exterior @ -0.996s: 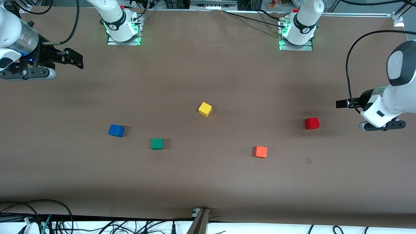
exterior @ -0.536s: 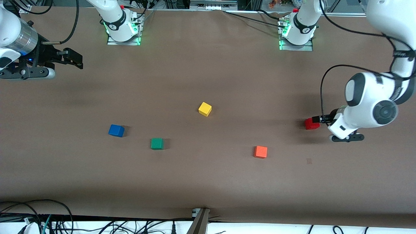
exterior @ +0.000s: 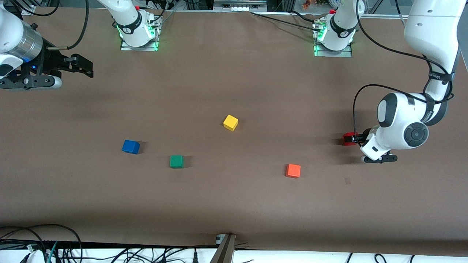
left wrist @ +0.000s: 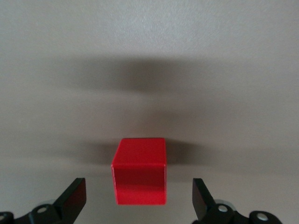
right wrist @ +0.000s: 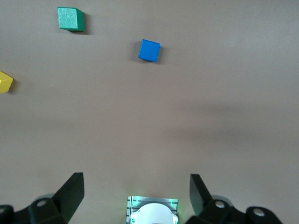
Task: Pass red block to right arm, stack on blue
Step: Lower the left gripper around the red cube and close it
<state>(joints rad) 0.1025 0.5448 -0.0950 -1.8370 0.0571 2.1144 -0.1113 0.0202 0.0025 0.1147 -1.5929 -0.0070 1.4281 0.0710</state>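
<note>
Left wrist view shows the left gripper point(left wrist: 139, 205) with jaws spread wide and empty around the red block point(left wrist: 139, 177) on the tabletop point(left wrist: 149, 56), centred between them, while the right gripper point(exterior: 78, 67) waits wide open and empty.

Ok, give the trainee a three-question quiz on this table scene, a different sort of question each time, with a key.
1. True or false: the left hand has already shut on the red block.
2. Which cube lies nearest the blue cube? A) yellow cube B) green cube C) orange cube
3. Fill in: the right hand waits open at the right arm's end of the table, holding ____.

Key
1. False: its fingers stand open on either side of the block, apart from it.
2. B, the green cube; the yellow cube and the orange cube lie farther off.
3. nothing
</note>
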